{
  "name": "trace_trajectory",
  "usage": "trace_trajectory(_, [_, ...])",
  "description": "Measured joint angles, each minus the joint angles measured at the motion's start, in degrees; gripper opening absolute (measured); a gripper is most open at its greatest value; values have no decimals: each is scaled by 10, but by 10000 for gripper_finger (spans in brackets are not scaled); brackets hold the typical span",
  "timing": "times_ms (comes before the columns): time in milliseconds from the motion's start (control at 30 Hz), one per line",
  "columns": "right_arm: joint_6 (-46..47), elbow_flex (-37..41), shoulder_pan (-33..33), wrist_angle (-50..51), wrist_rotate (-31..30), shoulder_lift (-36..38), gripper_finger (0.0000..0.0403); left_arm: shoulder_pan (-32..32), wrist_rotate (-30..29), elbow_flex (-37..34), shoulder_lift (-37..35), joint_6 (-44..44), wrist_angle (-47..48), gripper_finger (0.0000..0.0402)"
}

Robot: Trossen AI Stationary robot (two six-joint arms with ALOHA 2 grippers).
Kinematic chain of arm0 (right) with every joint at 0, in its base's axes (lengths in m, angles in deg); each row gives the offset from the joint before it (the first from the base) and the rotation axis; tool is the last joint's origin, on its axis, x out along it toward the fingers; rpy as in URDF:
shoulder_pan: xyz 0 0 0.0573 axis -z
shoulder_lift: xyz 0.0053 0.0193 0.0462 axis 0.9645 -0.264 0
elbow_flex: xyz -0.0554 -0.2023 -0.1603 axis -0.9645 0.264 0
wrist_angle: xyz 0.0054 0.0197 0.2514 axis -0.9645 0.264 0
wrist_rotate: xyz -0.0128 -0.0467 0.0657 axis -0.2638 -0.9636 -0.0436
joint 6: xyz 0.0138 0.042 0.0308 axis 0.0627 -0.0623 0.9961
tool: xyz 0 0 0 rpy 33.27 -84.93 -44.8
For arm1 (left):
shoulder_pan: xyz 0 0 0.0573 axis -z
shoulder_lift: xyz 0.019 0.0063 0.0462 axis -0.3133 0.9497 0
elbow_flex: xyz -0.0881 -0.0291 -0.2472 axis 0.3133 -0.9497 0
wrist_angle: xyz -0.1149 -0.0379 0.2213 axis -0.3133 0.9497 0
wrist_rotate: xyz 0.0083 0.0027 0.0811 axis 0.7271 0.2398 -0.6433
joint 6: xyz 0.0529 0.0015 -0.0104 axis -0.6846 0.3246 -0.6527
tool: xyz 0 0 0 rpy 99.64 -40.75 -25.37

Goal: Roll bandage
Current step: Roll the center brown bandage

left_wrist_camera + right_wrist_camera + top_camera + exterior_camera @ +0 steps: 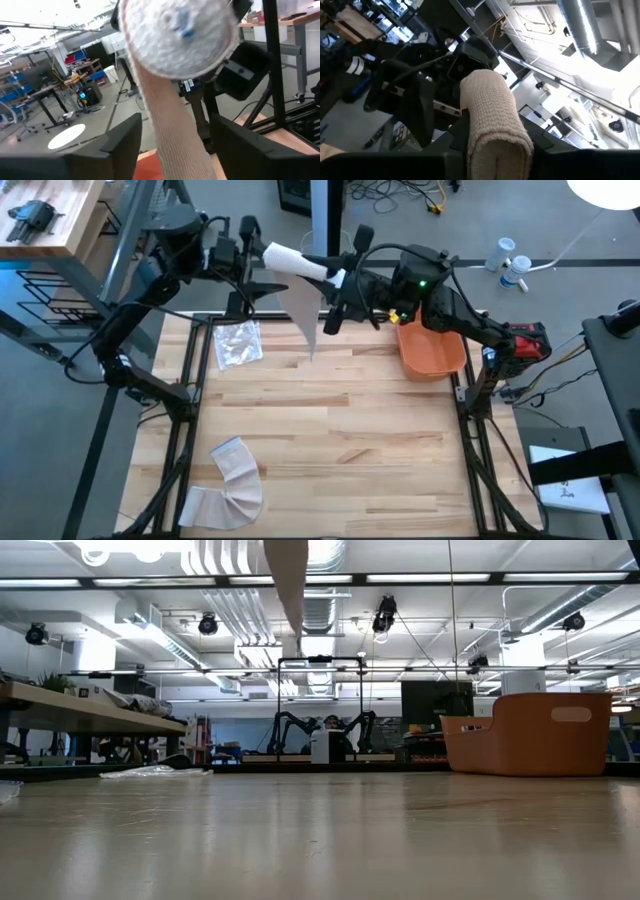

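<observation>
A beige bandage roll (pixel 297 262) is held level in the air over the table's far edge. Its loose strip (pixel 305 315) hangs down from it and shows at the top of the low view as a strip (pixel 288 580). My right gripper (pixel 335 280) is shut on the roll's right end. My left gripper (pixel 256 260) faces the roll's left end face (pixel 177 35). It is open, and its fingers (pixel 125 145) stand on either side of the hanging strip (pixel 175 135) without touching it. My right gripper pinches the roll's right end (pixel 496 142) between its two fingers, coming level from the table's right side and lying along the roll. The roll (pixel 490 105) sticks out past the fingers toward my left gripper, lifted clear of the table, with the strip hanging slack below it.
An orange bin (pixel 432 350) stands at the table's far right. A clear plastic wrapper (pixel 238 343) lies at the far left. Another bandage (pixel 228 485) lies partly unrolled at the near left. The middle of the wooden table (pixel 340 430) is bare.
</observation>
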Motion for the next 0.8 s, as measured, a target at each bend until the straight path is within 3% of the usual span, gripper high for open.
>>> trace_trajectory(133, [27,0,0,0,0,0,96,0,0,0,3,-11,7,171])
trace_trajectory(267, [39,0,0,0,0,0,92,0,0,0,3,-31,15,50])
trace_trajectory(333, [45,0,0,0,0,0,91,0,0,0,4,-27,21,15])
trace_trajectory(533, [84,-1,1,-25,15,2,93,0,0,-1,5,-42,73,2])
trace_trajectory(800, [249,0,36,-47,90,31,94,0,0,-1,6,-39,77,1])
